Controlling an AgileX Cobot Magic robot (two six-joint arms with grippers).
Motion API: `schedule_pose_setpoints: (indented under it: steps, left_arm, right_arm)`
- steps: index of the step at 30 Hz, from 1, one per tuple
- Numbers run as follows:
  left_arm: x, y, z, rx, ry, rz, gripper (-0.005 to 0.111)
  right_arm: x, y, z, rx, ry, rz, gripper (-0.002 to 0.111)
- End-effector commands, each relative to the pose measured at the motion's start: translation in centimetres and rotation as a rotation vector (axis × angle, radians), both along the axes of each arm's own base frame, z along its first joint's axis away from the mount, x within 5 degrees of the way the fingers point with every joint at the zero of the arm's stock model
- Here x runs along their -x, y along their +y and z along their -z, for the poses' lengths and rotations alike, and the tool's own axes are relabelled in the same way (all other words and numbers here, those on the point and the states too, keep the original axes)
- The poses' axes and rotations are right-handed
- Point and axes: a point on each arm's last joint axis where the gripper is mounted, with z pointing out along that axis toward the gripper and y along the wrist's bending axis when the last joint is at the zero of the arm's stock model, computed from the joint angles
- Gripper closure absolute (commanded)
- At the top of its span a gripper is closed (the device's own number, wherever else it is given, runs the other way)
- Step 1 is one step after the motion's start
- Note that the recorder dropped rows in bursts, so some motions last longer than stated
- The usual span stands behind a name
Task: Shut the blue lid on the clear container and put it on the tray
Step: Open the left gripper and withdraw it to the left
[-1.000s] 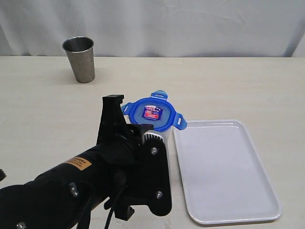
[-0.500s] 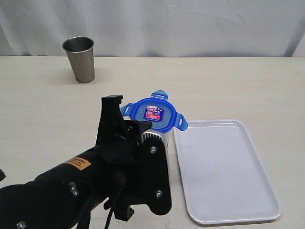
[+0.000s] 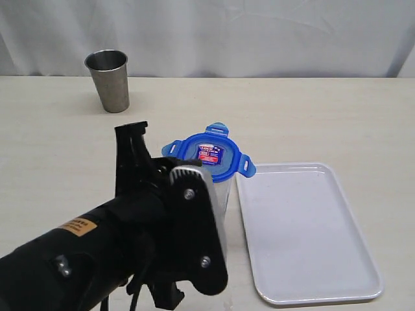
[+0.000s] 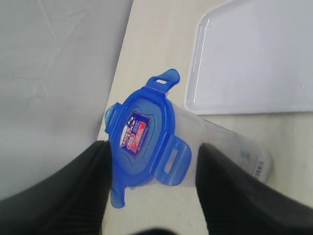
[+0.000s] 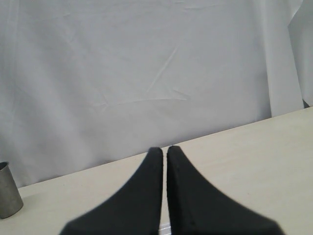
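The clear container stands upright on the table just left of the white tray. The blue lid lies on its mouth with its flaps sticking outward. In the left wrist view my left gripper is open, one finger on each side of the blue lid and the clear container, gripping neither. The tray lies beyond them. My right gripper is shut on nothing, faces the cloth backdrop, and is out of the exterior view.
A steel cup stands at the far left of the table, also seen as the steel cup from the right wrist. My left arm fills the near left and hides the container's lower part.
My left arm has shifted left and nearer the camera, its finger drawing away from the lid. The lid has barely moved on the container.
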Motion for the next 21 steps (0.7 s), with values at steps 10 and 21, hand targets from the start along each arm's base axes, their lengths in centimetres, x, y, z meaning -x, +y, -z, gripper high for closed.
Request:
schedule_pose_setpoints:
  steps: [10,21]
  left_arm:
    - [-0.8,4.0,-0.6,0.502,0.427,-0.194,0.055]
    - [-3.7,7.5,3.7,0.454,0.617,-0.050,0.055]
  right_arm:
    - [0.5,0.1,-4.9,-0.105,-0.092,-0.024,0.104]
    - [-7.0,3.4,-11.4,0.033,0.308,-0.423,0.103]
